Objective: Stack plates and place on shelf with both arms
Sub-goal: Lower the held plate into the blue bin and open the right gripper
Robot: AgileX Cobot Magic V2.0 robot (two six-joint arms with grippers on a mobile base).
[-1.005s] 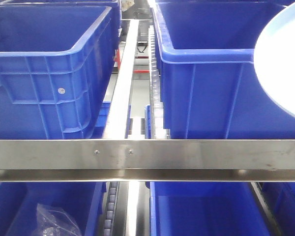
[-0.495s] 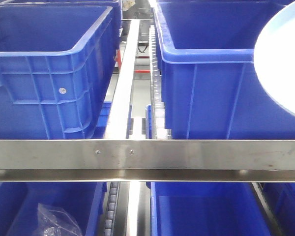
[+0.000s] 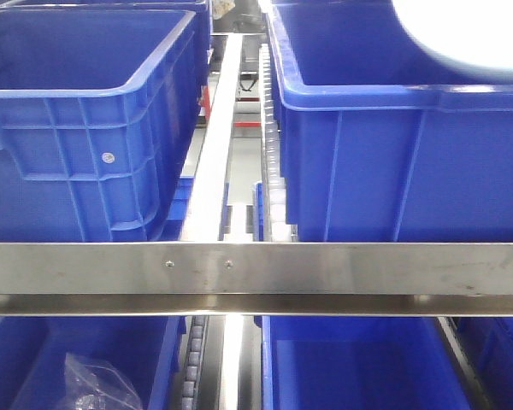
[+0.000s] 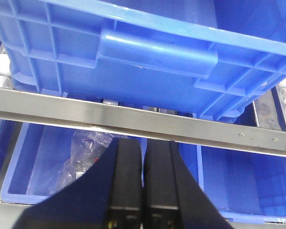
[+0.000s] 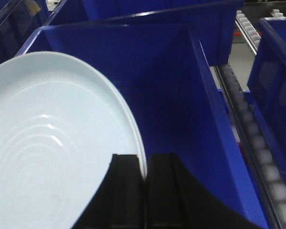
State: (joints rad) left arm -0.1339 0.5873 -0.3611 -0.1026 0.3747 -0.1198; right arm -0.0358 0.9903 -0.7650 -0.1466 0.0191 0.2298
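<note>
Right hand (image 5: 144,191) pinched on the near rim of pale plate (image 5: 52,148), fingers (image 5: 126,191) almost together with the rim edge between them; plate tilted up and spreading left and away from the hand, glossy face with faint concentric rings showing. Whether one plate or two stacked cannot be told from this edge-on rim. Held over the open top of a blue crate (image 5: 200,119), crate's inside wall directly ahead of the hand, roller track (image 5: 257,143) off to the hand's right. In the front view, plate (image 3: 462,30) seen only as a blurred white patch at top right, above the rim of the right upper crate (image 3: 393,154). Left hand (image 4: 144,191) closed, fingers pressed side by side with only a thin seam between, holding nothing. Just ahead of and above the left hand, steel shelf beam (image 4: 133,121) running across; above the beam, the underside and handle of another blue crate (image 4: 148,52); below the beam and left of the hand, lower crate (image 4: 43,162) with crumpled clear plastic bag (image 4: 83,157) inside.
</note>
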